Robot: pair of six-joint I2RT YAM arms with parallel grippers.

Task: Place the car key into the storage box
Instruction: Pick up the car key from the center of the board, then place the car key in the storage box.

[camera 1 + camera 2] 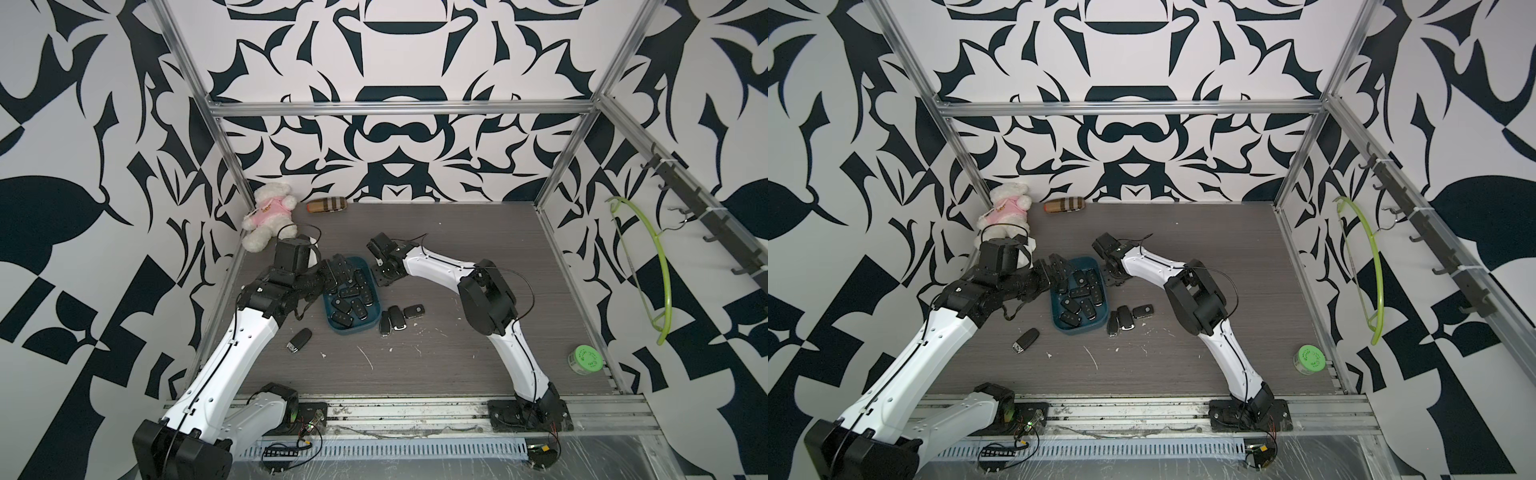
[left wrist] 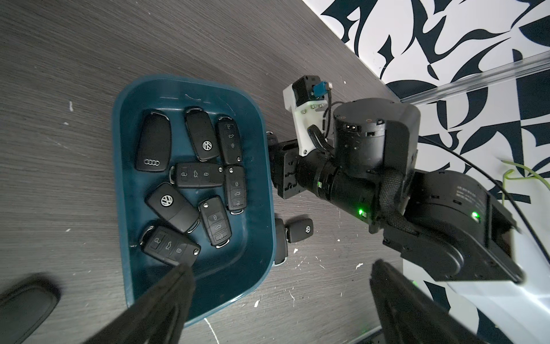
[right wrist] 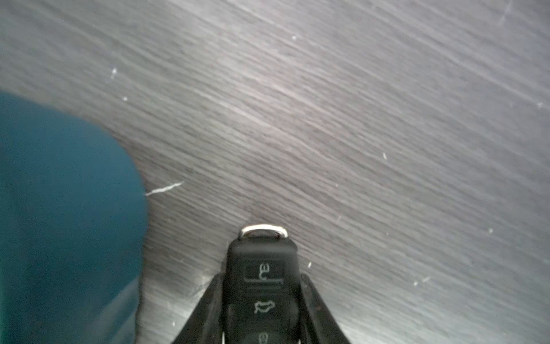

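The dark teal storage box [image 1: 353,329] [image 1: 1077,330] [image 2: 226,268] sits mid-table with several black car keys in it. In the right wrist view a black car key [image 3: 263,268] with a metal loop is pinched between the jaws of my right gripper [image 3: 262,278], low over the table beside the box wall [image 3: 65,208]. In both top views that gripper [image 1: 380,276] [image 1: 1111,276] is at the box's right side. My left gripper [image 2: 281,266] [image 1: 336,270] hangs open over the box's far left end, holding nothing.
Three loose keys [image 1: 399,318] lie right of the box and one [image 1: 299,340] lies to its left. A teddy bear [image 1: 268,216] and a plaid pouch [image 1: 327,205] are at the back. A green round container [image 1: 585,360] stands front right.
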